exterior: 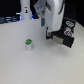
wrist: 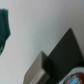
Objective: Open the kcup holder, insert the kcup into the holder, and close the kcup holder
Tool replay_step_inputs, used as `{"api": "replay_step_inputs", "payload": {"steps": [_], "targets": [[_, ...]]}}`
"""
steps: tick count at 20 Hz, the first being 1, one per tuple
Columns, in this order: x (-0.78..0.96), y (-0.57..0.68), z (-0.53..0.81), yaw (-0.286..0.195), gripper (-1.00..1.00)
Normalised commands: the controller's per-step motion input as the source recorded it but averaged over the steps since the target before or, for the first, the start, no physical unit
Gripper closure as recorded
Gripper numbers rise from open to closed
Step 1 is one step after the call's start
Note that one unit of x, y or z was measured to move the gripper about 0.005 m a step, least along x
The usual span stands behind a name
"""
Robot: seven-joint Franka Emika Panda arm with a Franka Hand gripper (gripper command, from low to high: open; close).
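Note:
The kcup (exterior: 29, 45), a small white pod with a green top, stands upright on the white table, toward the exterior view's left. The kcup holder (exterior: 65, 38), a black box with pale marks on its front, sits at the exterior view's right. My gripper (exterior: 49, 35) hangs from the white arm right at the holder's left front corner, well away from the kcup. Its dark fingers are too blurred to show their spacing. The wrist view shows the holder's black body (wrist: 62, 56) close up, with a grey edge (wrist: 35, 70) beside it.
The white tabletop (exterior: 25, 67) stretches in front of the kcup and holder. A white bottle-like object (exterior: 25, 11) and dark clutter stand at the back. The wrist view shows a blurred teal shape (wrist: 5, 27) and a red-and-white patch (wrist: 75, 79).

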Motion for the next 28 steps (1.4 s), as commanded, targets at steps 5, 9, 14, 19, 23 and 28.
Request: {"api": "replay_step_inputs", "payload": {"steps": [5,9,14,19,23,28], "targets": [[-0.23,-0.54,-0.19,-0.219,-1.00],[-0.24,-0.54,-0.29,-0.216,-1.00],[-0.33,-0.46,-0.40,-0.199,-1.00],[-0.39,-0.38,-0.42,-0.189,-1.00],[-0.30,-0.36,-0.44,-0.202,-1.00],[-0.19,-0.07,-0.35,-0.174,-1.00]]}}
